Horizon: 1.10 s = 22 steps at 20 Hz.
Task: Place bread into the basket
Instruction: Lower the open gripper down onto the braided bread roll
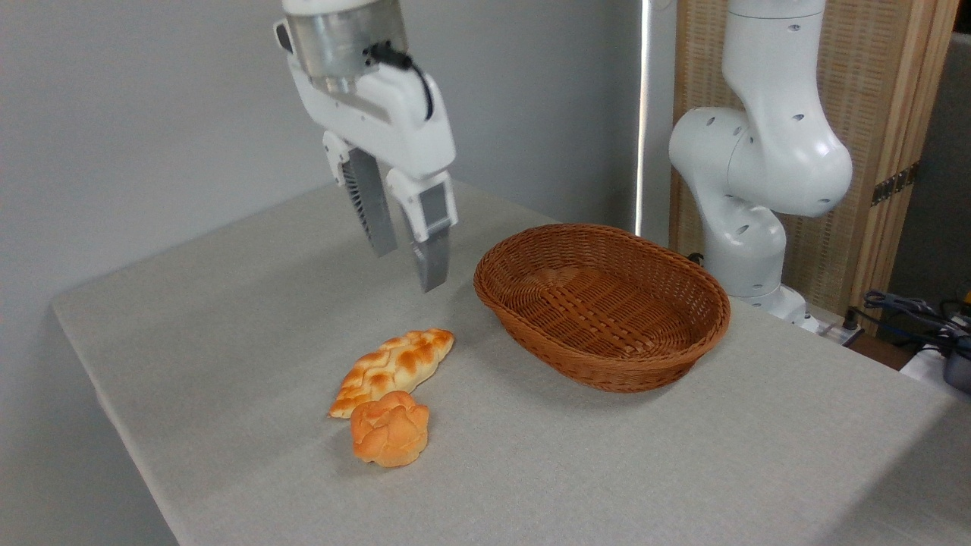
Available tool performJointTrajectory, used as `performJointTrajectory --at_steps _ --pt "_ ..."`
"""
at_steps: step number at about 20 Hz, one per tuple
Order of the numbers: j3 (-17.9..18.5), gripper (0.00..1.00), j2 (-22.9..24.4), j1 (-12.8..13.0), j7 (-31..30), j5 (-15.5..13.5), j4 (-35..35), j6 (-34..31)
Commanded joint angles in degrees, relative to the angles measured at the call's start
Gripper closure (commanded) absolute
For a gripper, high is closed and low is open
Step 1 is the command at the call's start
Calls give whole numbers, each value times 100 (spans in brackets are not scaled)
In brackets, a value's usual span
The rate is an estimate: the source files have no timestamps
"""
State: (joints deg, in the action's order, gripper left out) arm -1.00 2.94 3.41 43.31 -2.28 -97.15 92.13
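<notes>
Overhead, the released hand (408, 267) hangs clear above the bread (394, 369), left of the basket (607, 364) rim.

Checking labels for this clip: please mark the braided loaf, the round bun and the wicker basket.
braided loaf (392, 371): fixed camera, middle of its top.
round bun (390, 428): fixed camera, centre of its knotted top.
wicker basket (607, 373): fixed camera, near outer wall.

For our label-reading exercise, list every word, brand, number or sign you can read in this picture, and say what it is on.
None: no readable text appears anywhere.
The claw, the robot arm, the braided bread, the round bun, the basket and the table carry no visible lettering.
The clutter at the far right edge is too small to tell.
</notes>
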Motion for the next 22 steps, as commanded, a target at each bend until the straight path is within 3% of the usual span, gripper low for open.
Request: performJointTrajectory --at_steps 1,3,7,11,16,22 --pt "29 0 347 598 -51 -62 -1225 1120" --pt "29 0 347 784 -199 -63 -1569 1561" --pt "29 0 268 793 -865 -97 -1982 1650" --pt "29 0 216 845 -1430 -265 -2632 2640" --pt "12 0 -83 995 -1887 -273 -2721 3398" --pt "12 0 -118 995 -1888 -282 -2774 3496"
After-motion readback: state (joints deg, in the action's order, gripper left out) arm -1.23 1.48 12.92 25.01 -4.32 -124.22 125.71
